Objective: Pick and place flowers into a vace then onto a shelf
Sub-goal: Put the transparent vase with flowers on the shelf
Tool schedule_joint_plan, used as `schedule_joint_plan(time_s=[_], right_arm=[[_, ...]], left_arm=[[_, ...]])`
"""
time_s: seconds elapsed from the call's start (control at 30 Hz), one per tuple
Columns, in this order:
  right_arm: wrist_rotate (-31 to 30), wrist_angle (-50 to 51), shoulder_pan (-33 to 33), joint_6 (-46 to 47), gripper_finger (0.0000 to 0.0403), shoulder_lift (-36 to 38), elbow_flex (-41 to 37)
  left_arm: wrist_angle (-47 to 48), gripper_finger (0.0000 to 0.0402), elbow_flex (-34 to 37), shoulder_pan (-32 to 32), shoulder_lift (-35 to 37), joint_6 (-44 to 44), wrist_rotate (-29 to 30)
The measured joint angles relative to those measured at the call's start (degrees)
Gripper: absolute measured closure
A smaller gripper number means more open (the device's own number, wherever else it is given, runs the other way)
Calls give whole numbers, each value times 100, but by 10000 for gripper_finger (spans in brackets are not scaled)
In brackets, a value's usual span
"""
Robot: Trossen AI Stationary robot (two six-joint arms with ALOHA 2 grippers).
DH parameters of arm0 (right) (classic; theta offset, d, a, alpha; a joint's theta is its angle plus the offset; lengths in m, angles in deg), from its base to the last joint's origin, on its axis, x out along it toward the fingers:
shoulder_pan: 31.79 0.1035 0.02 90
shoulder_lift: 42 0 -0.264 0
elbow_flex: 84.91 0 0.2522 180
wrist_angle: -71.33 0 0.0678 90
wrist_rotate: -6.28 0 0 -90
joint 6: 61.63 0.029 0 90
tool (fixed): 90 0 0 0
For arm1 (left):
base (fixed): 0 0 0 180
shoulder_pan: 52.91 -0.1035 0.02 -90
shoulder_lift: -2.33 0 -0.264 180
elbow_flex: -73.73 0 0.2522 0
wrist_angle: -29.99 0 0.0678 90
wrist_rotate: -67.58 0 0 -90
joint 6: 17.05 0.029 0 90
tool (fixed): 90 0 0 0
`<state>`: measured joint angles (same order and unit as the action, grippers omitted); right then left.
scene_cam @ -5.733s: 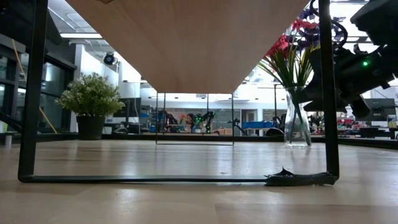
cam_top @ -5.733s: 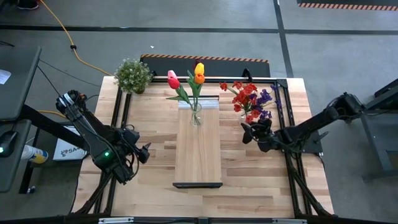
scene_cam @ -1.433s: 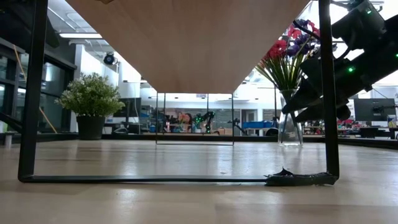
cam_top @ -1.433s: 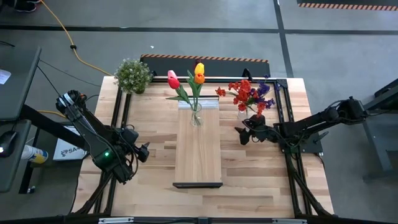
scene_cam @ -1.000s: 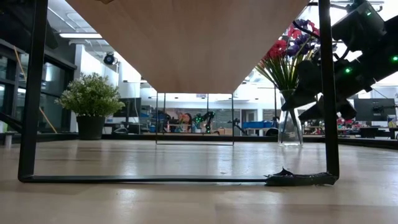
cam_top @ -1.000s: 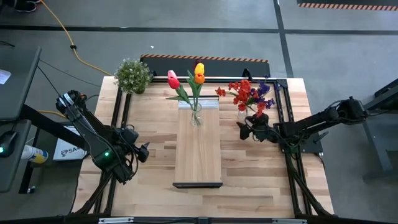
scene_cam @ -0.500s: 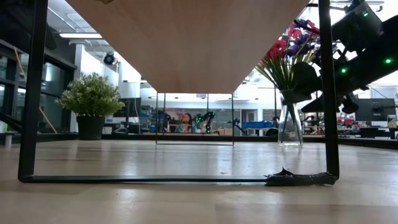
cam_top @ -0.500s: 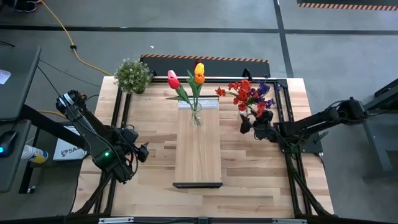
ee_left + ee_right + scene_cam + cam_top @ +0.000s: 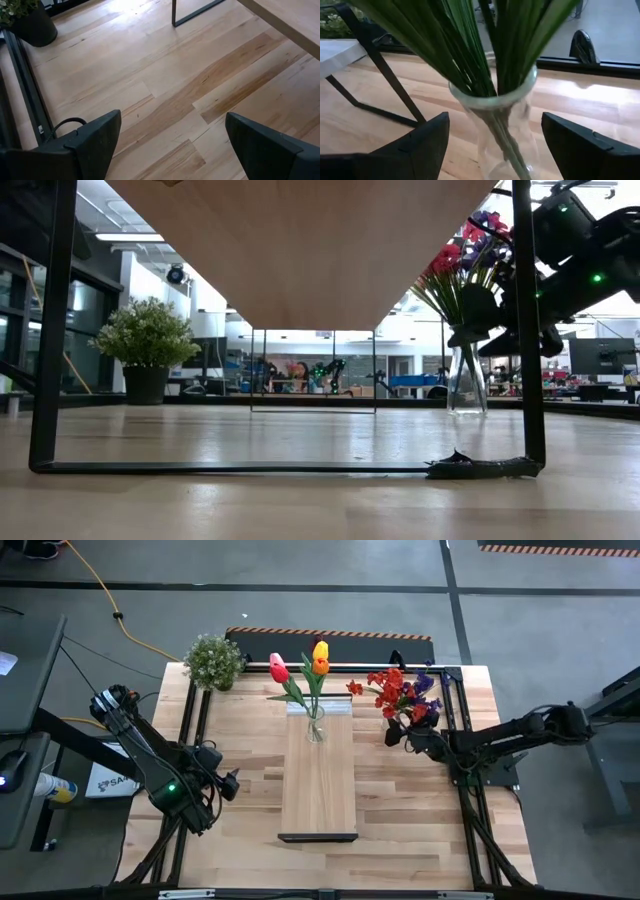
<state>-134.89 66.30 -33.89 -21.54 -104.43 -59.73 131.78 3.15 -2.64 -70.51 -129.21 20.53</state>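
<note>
Overhead camera: shelf (image 9: pixel 319 765) runs down the middle of the bench (image 9: pixel 250 800), black bracket at the near end, pale strip at the far end. A small glass vase (image 9: pixel 315 728) stands on the shelf's far part with pink, yellow and orange tulips (image 9: pixel 300 668) in it. Second bunch, the red and purple sprays (image 9: pixel 398 693), sits on the bench right of the shelf, near the far right corner. Right gripper (image 9: pixel 407 737) is at this bunch, low beside it; the blossoms hide the glass from above.

Right wrist camera supplies what the overhead lacks: clear vase (image 9: pixel 501 125) with green stems (image 9: pixel 470 45) packed in its mouth, centred between the two dark fingers (image 9: pixel 415 145). Fingers stand wide, one either side of the glass, daylight between each and the vase wall. Nothing held.

Low camera: same vase (image 9: pixel 463 380) stands upright on the bench top behind the shelf's black leg (image 9: pixel 527 320), the right gripper's dark bulk up against its neck. Potted green plant (image 9: pixel 147 345) far off at the opposite side; shelf underside fills the upper frame.

Left gripper (image 9: pixel 228 783) hangs over the bench's left part, well apart from the shelf. Left wrist camera: its fingers (image 9: pixel 95 140) spread wide over bare wood, empty.
</note>
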Motion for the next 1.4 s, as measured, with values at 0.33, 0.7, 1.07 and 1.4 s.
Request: schedule_joint_plan(time_s=[0.33, 0.7, 1.07, 1.4], right_arm=[[160, -306, -530, -466, 98, -68, 0], [750, -638, -845, -1197, 98, -68, 0], [811, -638, -845, -908, 98, -68, 0], [809, -638, -845, -709, 99, -68, 0]], left_arm=[[-2, 9, 0, -2, 0, -1, 2], [-2, 10, 0, 0, 0, -15, 0], [-2, 11, 0, 0, 0, -18, -4], [2, 11, 0, 1, 0, -19, -8]])
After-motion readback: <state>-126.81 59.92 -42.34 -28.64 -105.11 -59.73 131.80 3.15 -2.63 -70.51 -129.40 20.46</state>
